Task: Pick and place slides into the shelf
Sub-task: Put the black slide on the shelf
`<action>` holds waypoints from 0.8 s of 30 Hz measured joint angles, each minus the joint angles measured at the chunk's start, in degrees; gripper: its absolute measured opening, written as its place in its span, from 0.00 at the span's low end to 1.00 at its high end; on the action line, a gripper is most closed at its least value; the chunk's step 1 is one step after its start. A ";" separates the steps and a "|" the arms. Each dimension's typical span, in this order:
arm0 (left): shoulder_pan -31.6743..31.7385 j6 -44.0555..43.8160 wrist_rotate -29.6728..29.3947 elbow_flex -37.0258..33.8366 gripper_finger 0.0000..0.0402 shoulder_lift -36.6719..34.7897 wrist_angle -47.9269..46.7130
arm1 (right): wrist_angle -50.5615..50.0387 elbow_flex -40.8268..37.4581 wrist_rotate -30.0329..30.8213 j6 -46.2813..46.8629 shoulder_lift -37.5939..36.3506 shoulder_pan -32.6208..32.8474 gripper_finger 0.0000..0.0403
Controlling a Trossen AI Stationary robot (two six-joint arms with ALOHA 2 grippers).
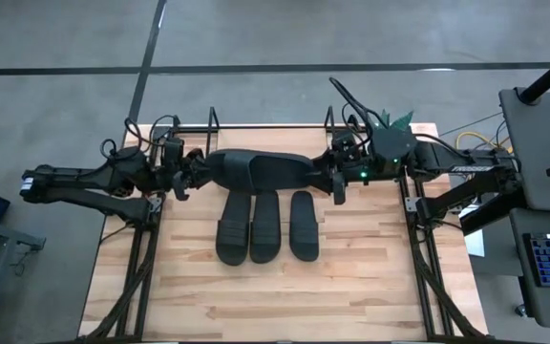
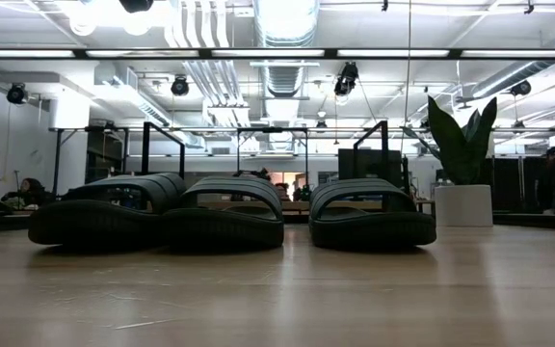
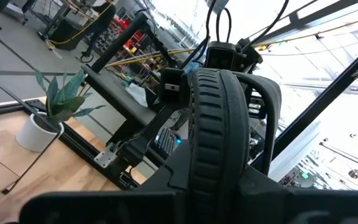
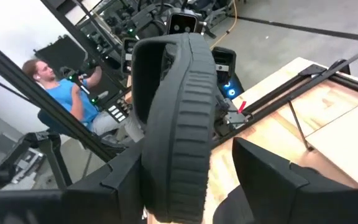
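Note:
Three black slides (image 1: 261, 225) lie side by side on their soles in the middle of the table, and they also show in the low view (image 2: 224, 214). A fourth slide (image 1: 256, 170) hangs crosswise between my two grippers, over the far part of the table by the shelf, whose black wire end frames (image 1: 212, 120) stand there. My left gripper (image 1: 196, 174) is shut on the slide's left end, and my right gripper (image 1: 335, 180) is half open around its right end. The held slide does not show in the low view. My left gripper holds the slide's left end (image 3: 219, 186), coming level from the table's left, with the fingers along the slide's length. The slide itself hides the place of contact. The slide is level, footbed up, its ribbed sole rim (image 3: 216, 124) toward the camera. My right gripper has the slide's right end (image 4: 173, 193) between its two open fingers (image 4: 124, 177), coming level from the table's right, along the slide's length. The slide runs straight away from the gripper toward the other arm, level with its footbed up, clear of the tabletop.
The shelf's wire frames also show behind the three slides in the low view (image 2: 162, 145). A potted plant (image 2: 462, 159) stands at the far right corner. The near half of the table (image 1: 275, 296) lies below the three slides. A person in blue (image 4: 67, 93) sits beyond the table.

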 joint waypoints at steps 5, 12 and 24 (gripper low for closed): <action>0.00 0.00 -0.04 0.00 0.04 -0.12 -0.08 | -0.09 0.00 0.02 -2.70 0.07 0.00 0.39; -0.02 2.13 0.08 0.00 0.06 0.15 0.47 | -0.61 0.00 0.74 -4.33 0.11 -0.11 0.13; -0.03 26.67 -3.68 0.00 0.29 -0.01 8.92 | -0.84 0.00 3.40 -2.42 -0.46 -0.15 0.13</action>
